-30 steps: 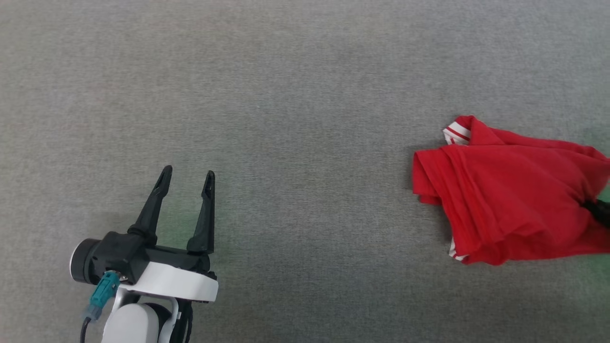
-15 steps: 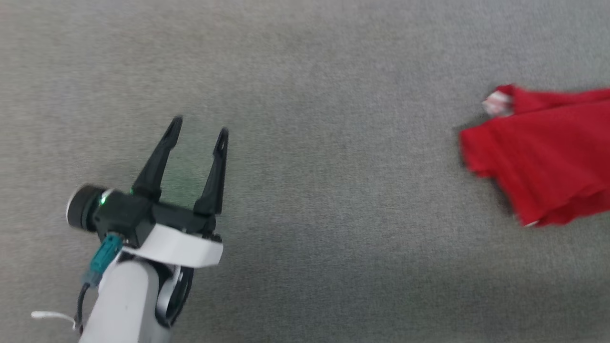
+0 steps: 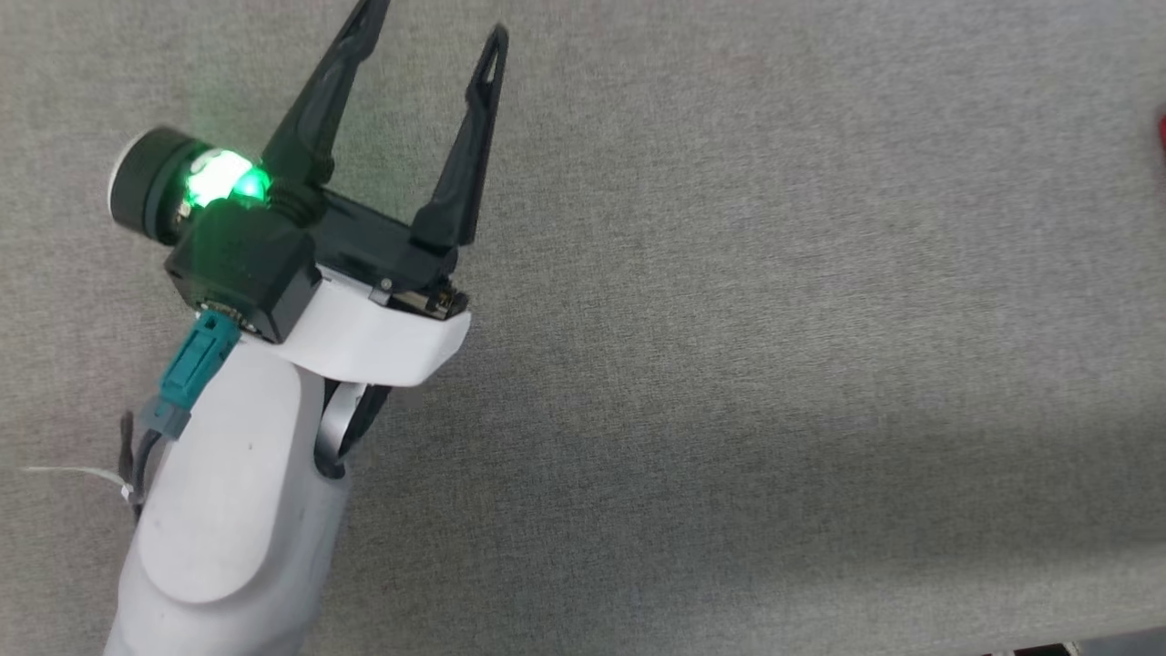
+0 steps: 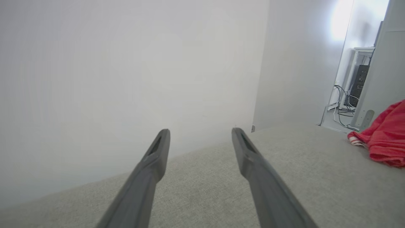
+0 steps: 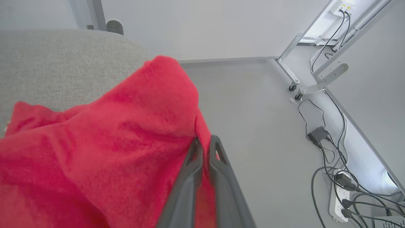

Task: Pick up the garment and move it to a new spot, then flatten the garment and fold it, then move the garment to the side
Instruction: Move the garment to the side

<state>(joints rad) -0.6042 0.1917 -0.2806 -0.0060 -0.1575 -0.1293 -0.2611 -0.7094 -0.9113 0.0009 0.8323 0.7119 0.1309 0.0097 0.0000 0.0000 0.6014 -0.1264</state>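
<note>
The garment [image 5: 104, 142] is a bright red jersey shirt, bunched and draped up toward my right gripper [image 5: 204, 144], whose two fingers are shut on a fold of it. In the left wrist view the garment [image 4: 386, 142] lies at the far right on the grey table, a white sleeve end peeking out at its left. A red sliver of the garment [image 3: 1162, 128] shows at the right edge of the head view. My left gripper [image 3: 428, 32] is open with nothing between its fingers, over the left of the table, far from the garment. The left wrist view shows the open left gripper [image 4: 200, 136] too.
The grey fabric-covered table [image 3: 729, 319] spreads wide around the left arm. Its near edge [image 3: 1048, 642] shows at the lower right of the head view. Beyond the table's edge the right wrist view shows the floor with cables and a power strip [image 5: 340, 190].
My right gripper has moved the garment to the right edge of the head view. My right gripper closed fully on the garment. The left gripper stays open.
</note>
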